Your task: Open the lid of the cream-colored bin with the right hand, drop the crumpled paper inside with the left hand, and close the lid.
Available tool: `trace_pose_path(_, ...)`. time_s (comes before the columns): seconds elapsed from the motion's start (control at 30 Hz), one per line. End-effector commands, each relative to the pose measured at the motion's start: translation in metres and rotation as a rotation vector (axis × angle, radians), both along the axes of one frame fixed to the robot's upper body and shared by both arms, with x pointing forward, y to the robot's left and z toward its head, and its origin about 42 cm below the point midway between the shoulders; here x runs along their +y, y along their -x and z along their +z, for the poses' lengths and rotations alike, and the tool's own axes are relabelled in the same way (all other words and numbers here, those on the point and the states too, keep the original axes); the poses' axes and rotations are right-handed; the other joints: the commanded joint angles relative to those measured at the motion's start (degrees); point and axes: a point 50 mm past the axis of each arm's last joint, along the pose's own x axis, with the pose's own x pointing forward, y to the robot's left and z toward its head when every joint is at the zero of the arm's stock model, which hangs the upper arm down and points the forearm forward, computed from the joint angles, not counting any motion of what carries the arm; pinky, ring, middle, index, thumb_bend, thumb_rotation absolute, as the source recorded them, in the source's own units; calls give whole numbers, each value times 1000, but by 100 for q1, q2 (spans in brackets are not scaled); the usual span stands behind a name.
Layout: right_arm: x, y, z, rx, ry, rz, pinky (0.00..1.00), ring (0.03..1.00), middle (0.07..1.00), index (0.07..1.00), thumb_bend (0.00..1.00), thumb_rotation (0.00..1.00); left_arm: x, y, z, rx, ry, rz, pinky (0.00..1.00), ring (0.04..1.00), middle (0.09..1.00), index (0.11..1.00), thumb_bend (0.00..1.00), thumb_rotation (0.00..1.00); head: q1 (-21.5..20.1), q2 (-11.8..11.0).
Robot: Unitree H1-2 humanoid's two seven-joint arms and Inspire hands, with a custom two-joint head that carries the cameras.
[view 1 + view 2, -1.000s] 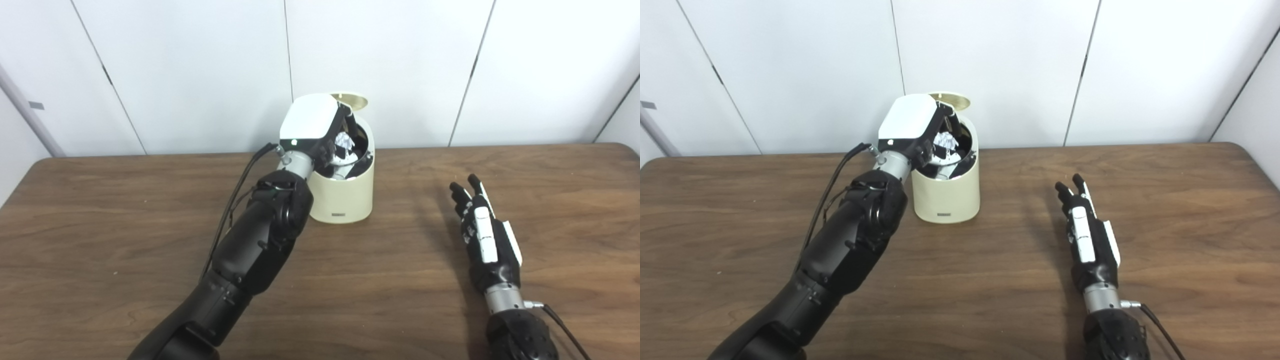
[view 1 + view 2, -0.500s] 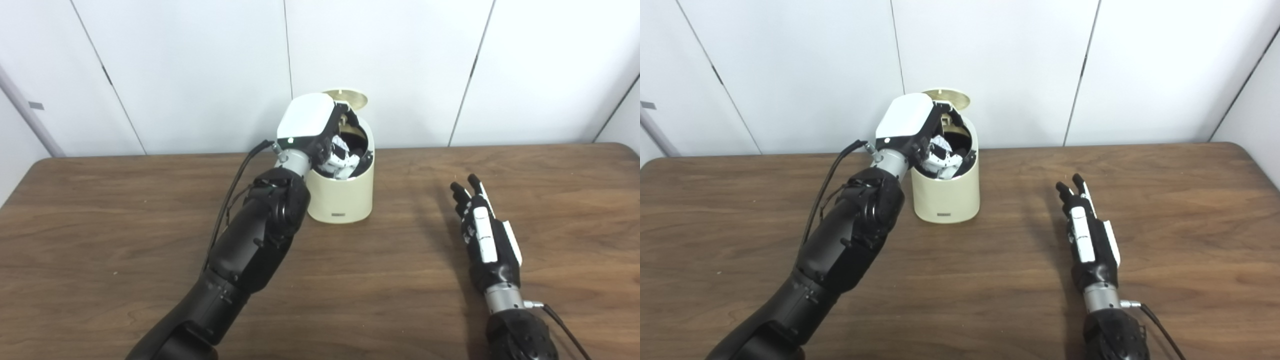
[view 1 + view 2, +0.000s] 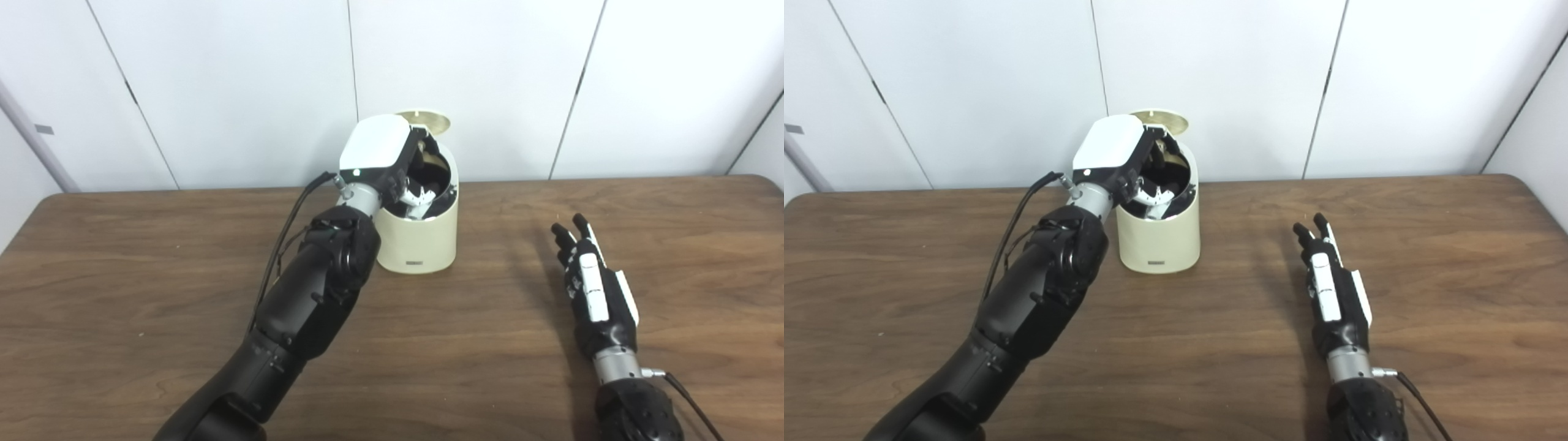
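Note:
The cream-colored bin point(image 3: 422, 245) stands at the back of the table, its round lid point(image 3: 424, 119) tipped up behind the opening. My left hand point(image 3: 383, 153) hangs over the bin's mouth, white back upward, fingers point(image 3: 419, 199) spread apart and reaching down into the dark opening. I see no crumpled paper between them or anywhere else in view; the bin's inside is dark. My right hand point(image 3: 591, 288) is held upright above the table well to the right of the bin, open, fingers stretched forward, holding nothing.
The brown wooden table point(image 3: 122, 275) runs to a white panelled wall point(image 3: 245, 79) just behind the bin. A black cable point(image 3: 288, 226) loops along my left forearm beside the bin.
The white crumpled paper, seen in my left hand over the opening a second ago, has gone from sight and the fingers have spread apart. The right hand has stayed still.

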Motion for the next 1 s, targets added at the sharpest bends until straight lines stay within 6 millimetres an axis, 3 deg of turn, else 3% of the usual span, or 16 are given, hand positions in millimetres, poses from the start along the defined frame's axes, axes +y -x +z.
trace_pose_path(0.0, 4, 19, -33, 104, -31, -8, 1000, 960, 901, 982, 469, 866, -3, -3, 16, -42, -20, -9, 525, 678, 716, 662, 957, 54, -11, 16)
trace_pose_path(0.27, 2, 18, -33, 104, -26, -8, 1000, 956, 901, 983, 465, 862, -2, -4, 15, -47, -21, -17, 572, 699, 720, 661, 960, 49, -10, 14)
trace_pose_path(0.5, 2, 17, -34, 107, -25, -9, 1000, 961, 905, 986, 452, 875, 0, -1, 16, -38, 12, -27, 532, 669, 713, 641, 930, 11, -7, 19)
trace_pose_path(0.57, 2, 17, -35, 112, -30, -12, 1000, 961, 904, 985, 462, 877, 2, 0, 16, -45, 38, -36, 518, 631, 686, 607, 879, 2, -1, 19)
trace_pose_path(0.6, 2, 17, -35, 113, -30, -11, 1000, 963, 905, 986, 466, 875, 3, 1, 16, -50, 57, -39, 504, 607, 666, 551, 703, 20, 5, 18)
trace_pose_path(0.67, 2, 18, -36, 114, -18, -9, 1000, 967, 909, 989, 466, 884, 6, 3, 17, -68, 98, -46, 402, 496, 585, 508, 533, 14, 9, 20)
trace_pose_path(0.77, 1, 19, -36, 118, -16, -9, 1000, 967, 906, 988, 452, 900, 12, 6, 19, -112, 143, -47, 308, 413, 523, 516, 476, 1, 7, 20)
trace_pose_path(0.97, 0, 20, -37, 122, -26, -13, 1000, 971, 904, 990, 458, 883, 24, 9, 19, -148, 189, -43, 314, 416, 518, 490, 472, 0, 24, 8)
